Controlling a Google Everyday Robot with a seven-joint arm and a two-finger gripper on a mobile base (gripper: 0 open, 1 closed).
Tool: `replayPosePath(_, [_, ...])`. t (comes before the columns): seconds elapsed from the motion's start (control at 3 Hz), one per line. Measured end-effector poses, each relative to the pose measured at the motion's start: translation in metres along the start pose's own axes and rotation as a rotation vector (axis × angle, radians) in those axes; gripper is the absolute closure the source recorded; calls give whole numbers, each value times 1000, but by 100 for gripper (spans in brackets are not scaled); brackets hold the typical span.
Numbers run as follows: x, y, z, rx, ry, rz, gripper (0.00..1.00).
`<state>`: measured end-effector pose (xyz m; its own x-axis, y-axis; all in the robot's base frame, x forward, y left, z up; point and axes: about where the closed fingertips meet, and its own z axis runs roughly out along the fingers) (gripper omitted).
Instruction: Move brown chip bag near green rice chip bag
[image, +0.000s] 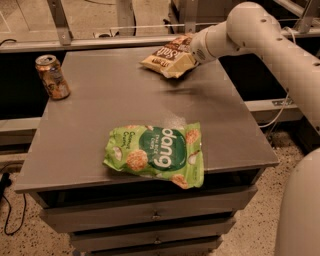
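Observation:
The brown chip bag (165, 59), dark brown above and cream below with white lettering, lies on the far right part of the grey table (100, 115). My gripper (187, 54) is open at the bag's right end, at the tip of the white arm that reaches in from the right. The green rice chip bag (156, 155) lies flat at the table's front edge, right of the middle, with its "dang" lettering sideways to me. The two bags are well apart.
A drink can (52, 76) stands upright at the table's far left edge. Drawers (150, 215) sit under the tabletop. A metal rail and frame (90, 42) run behind the table. The robot's white body (300, 210) fills the lower right.

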<state>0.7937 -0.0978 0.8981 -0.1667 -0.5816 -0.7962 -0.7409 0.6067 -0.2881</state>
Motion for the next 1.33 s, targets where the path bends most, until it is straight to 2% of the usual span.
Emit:
replayPosePath(0.33, [-1,-4,21,6,-15,44,0])
replayPosePath(0.67, [5,-1,44,1,-2,76,6])
replayPosePath(1.0, [14,-4,59,18,23,81,24])
replayPosePath(1.33, [12,-13,55,54,23,61,47])
